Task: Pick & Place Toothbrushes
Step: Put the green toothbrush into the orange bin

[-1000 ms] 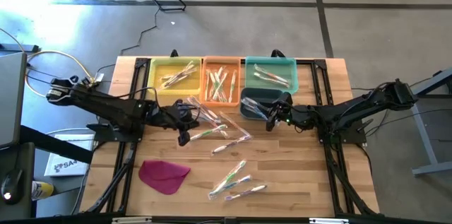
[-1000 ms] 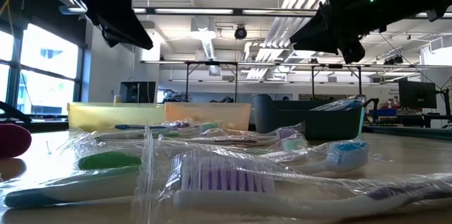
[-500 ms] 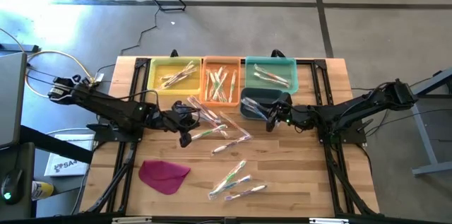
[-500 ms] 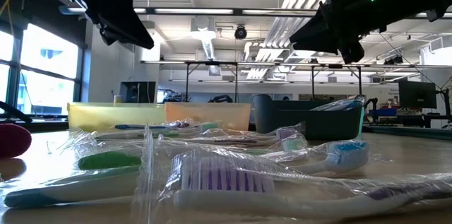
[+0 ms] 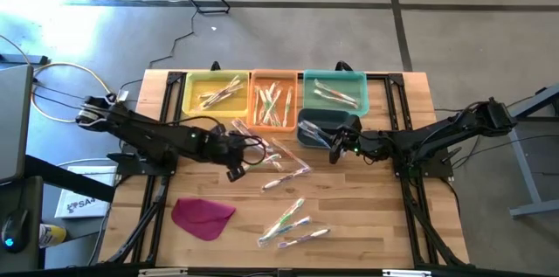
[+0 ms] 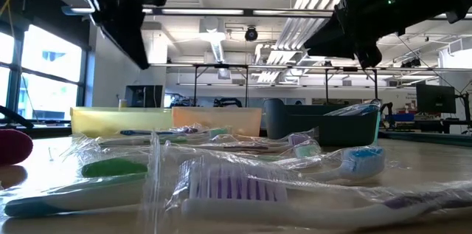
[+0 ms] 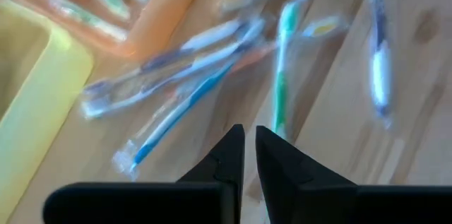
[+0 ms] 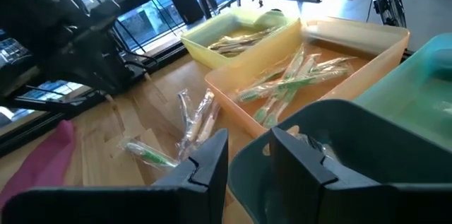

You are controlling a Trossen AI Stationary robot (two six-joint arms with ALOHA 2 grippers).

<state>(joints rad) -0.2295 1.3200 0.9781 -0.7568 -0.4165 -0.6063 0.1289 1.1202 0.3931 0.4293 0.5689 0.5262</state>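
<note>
High view: the left end effector [image 5: 238,162] hangs over the wooden slatted surface [image 5: 367,216], right at the scatter of clear-wrapped pastel toothbrushes [image 5: 271,156] in front of the orange plastic bin [image 5: 272,100]. The nearest brush lies at about 3 o'clock from its tip, long axis running roughly 9 to 3. The left arm is the nearer one to this pile. The right end effector [image 5: 335,144] hovers at the edge of the dark teal bin [image 5: 316,128], with more brushes at its 8 o'clock. A second loose group [image 5: 293,223] lies nearer the front edge of the surface, and the yellow bin [image 5: 214,92] and light green bin [image 5: 334,92] also hold brushes.

Low view: both arms hang dark at the top; wrapped brushes fill the foreground. Neither fingertip gap can be read here.

Left wrist view: the left end effector [image 7: 249,155] has its fingers almost pressed together, a thin slit between them, nothing pinched. A green-handled toothbrush [image 7: 284,68] lies straight ahead, its long axis in line with the fingers. The picture is motion-blurred, so wrapper edges are hard to make out.

Right wrist view: the right end effector [image 8: 248,155] is part spread, with no brush seen between the fingers. Its tips sit against the dark teal bin's rim, whose contents are mostly hidden.
</note>
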